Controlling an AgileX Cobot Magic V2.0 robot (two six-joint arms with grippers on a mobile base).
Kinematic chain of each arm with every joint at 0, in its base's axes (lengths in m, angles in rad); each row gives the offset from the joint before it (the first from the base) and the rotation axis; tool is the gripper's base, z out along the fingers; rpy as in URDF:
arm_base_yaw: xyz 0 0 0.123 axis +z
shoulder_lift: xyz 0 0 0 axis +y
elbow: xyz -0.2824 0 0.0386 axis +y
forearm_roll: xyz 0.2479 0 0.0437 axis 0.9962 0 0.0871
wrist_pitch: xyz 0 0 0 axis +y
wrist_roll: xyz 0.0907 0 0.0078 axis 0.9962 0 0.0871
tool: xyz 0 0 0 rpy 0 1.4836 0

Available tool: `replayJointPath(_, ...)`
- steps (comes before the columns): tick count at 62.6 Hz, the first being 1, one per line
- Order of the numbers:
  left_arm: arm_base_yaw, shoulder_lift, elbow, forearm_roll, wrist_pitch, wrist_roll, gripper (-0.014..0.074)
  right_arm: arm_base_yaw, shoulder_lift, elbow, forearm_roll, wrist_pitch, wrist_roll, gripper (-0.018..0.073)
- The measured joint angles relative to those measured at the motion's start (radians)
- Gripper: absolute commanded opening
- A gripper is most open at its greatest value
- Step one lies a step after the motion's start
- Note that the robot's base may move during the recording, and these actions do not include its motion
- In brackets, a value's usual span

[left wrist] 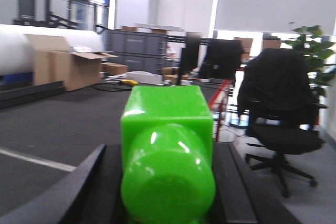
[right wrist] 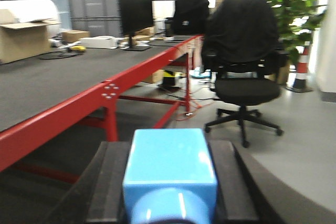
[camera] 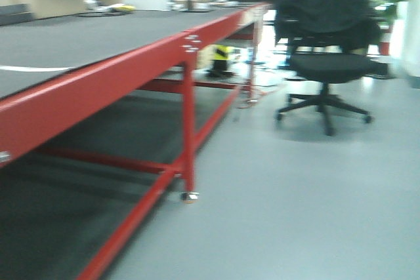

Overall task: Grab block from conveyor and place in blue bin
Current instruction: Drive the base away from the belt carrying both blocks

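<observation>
My left gripper [left wrist: 165, 148] has its fingers clamped on a green block [left wrist: 168, 114], which it holds above the conveyor [left wrist: 52, 124] belt, near the red edge. The right gripper [right wrist: 168, 148] grasps a blue block [right wrist: 170, 166] in the same way, outside that edge, with a black chair [right wrist: 244, 51] beyond.

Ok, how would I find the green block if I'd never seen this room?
Find the long grey conveyor on its red frame. By it, the left pincer holds the green block between two dark fingers. It is bright green with a rounded front; the right pincer holds a light blue block.
</observation>
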State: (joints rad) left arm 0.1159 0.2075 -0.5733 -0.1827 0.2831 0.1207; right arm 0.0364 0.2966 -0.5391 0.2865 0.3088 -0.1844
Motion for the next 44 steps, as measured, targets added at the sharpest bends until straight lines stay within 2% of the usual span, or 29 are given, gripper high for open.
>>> replayJointPath(44, 0.000, 0.000, 0.001, 0.000, 0.002, 0.000, -0.0111, 0.000, 0.000, 0.001, 0.000, 0.000, 0.000, -0.0162)
